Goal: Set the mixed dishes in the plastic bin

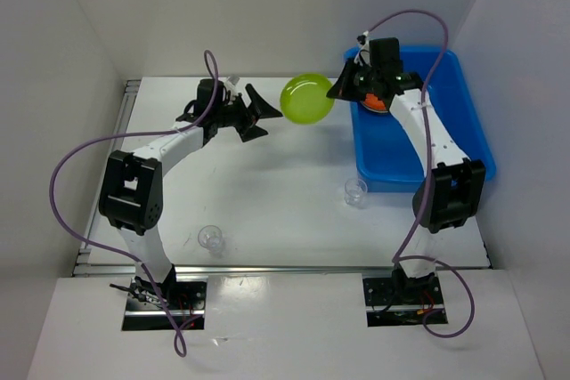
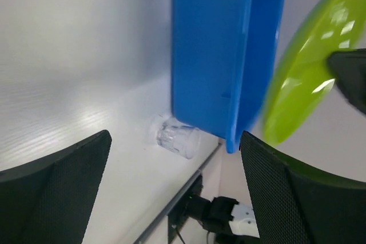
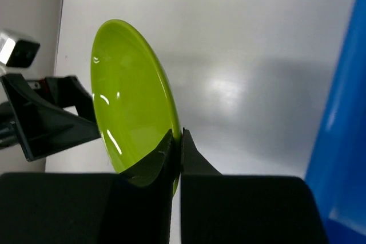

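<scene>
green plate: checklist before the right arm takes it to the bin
1. Right end effector shut on the green plate at its rim: ok.
2. Left end effector open: ok.
3. Left fingertips clear of the plate: cannot tell, they sit close to its edge.
4. Blue bin has bare floor showing: ok.
5. How the orange plate lies in the bin: cannot tell, the right arm hides most of it.
6. Cup by the bin's near wall, likely off the path: ok.
</scene>
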